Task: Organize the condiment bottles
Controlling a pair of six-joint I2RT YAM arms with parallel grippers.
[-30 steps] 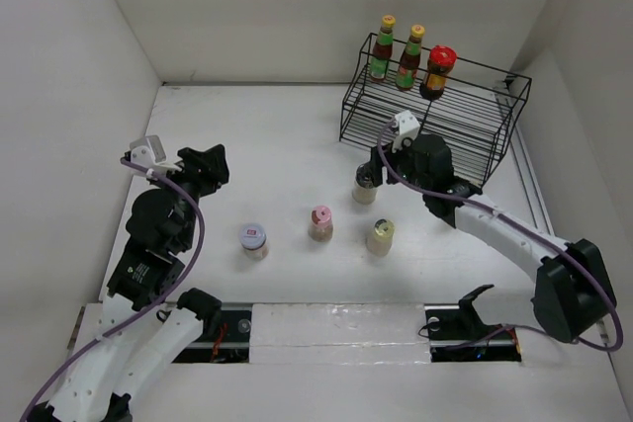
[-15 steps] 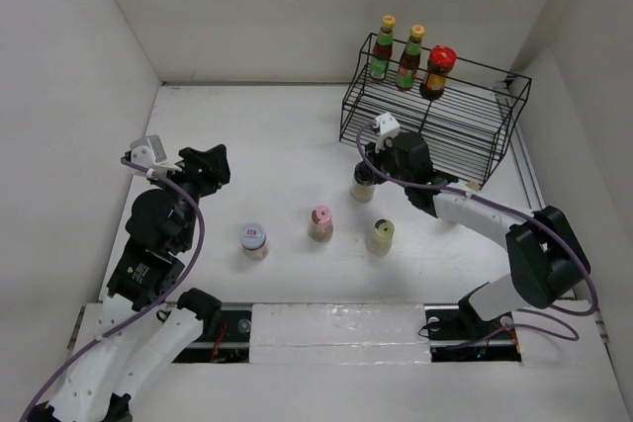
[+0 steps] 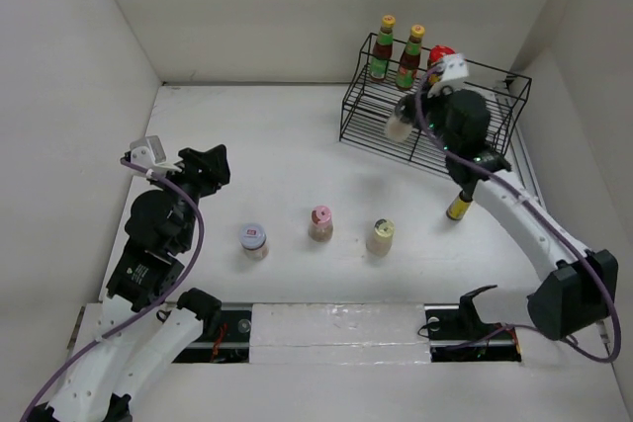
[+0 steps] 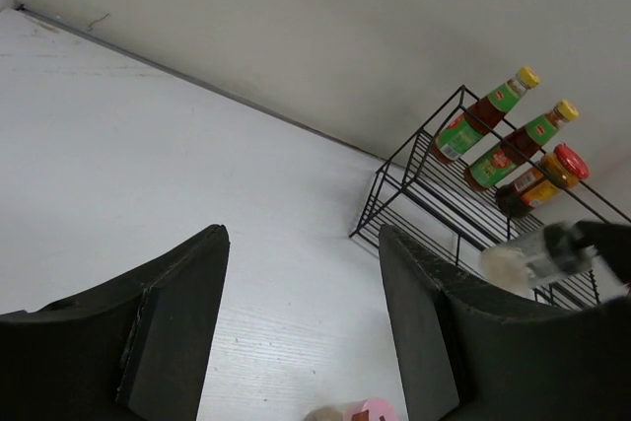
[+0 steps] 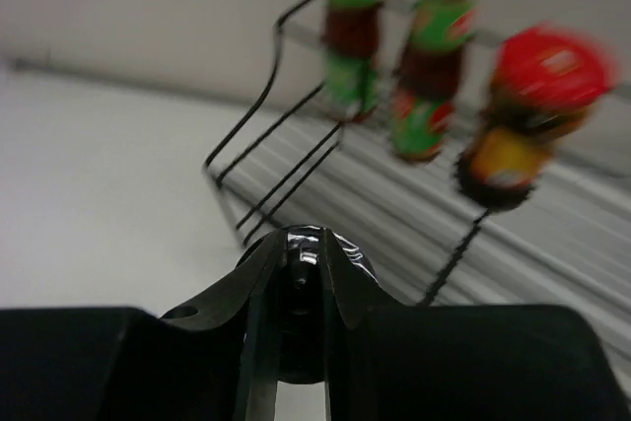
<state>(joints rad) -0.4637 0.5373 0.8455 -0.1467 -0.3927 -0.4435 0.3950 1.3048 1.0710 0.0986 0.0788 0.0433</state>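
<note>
Grey-capped shaker [image 3: 400,126] pinched tight in right gripper [image 3: 412,118], hanging sideways over black wire rack [image 3: 371,106], middle shelf I think. My worry: tilted grip slips, or wrist knocks red-lidded jar [image 3: 438,52], just beside it, off top shelf. Right arm raised, stretched far forward. Left gripper [image 4: 301,244] spread wide, empty, parked off left.

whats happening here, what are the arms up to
The right gripper is shut on the grey-capped shaker, holding it in the air over the black wire rack. Two yellow-capped sauce bottles and the red-lidded jar stand on its top shelf. The white-lidded jar, pink-capped shaker, cream-capped shaker and small yellow-brown bottle stand on the table. The left gripper hangs open, holding nothing.
</note>
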